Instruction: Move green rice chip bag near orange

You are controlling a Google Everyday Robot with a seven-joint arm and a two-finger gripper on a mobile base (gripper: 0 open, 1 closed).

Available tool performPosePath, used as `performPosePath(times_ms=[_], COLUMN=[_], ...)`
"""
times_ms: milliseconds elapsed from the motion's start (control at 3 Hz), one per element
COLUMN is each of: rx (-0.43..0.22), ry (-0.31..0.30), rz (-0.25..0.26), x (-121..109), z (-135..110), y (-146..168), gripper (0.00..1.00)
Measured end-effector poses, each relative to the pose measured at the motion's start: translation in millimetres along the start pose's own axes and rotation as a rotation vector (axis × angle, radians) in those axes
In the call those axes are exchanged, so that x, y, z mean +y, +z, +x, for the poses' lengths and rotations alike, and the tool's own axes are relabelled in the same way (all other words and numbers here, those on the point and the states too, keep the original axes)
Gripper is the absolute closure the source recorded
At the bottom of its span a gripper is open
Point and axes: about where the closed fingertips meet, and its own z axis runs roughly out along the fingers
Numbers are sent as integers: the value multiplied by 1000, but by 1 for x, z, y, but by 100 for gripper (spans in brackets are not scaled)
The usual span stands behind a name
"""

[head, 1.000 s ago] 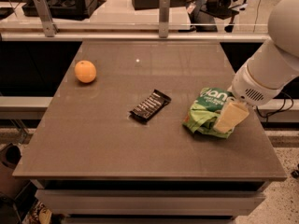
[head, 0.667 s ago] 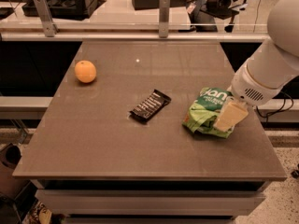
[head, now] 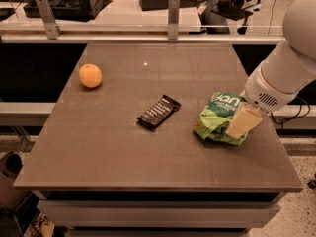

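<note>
The green rice chip bag (head: 218, 117) lies on the right side of the brown table (head: 118, 152), crumpled, with white lettering at its far end. My gripper (head: 243, 122) comes in from the right on a white arm and is down on the bag's right edge, its pale fingers touching the bag. The orange (head: 90, 75) sits far off at the table's left edge, toward the back.
A slim black wrapped bar (head: 158, 112) lies near the table's middle, between the bag and the orange. A metal rail with two upright posts (head: 173, 10) runs behind the table. The table's right edge is close beside the bag.
</note>
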Motion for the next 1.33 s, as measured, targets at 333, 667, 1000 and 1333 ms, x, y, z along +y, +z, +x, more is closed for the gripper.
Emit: performPosePath(times_ms=[333, 667, 1000, 1333], rx=[8, 28, 32, 16], ry=[-6, -8, -20, -38], rz=[38, 101, 154, 185], x=[-3, -7, -11, -17], z=[-3, -7, -15, -28], y=[-16, -45, -69, -78], gripper=[100, 100, 100, 100])
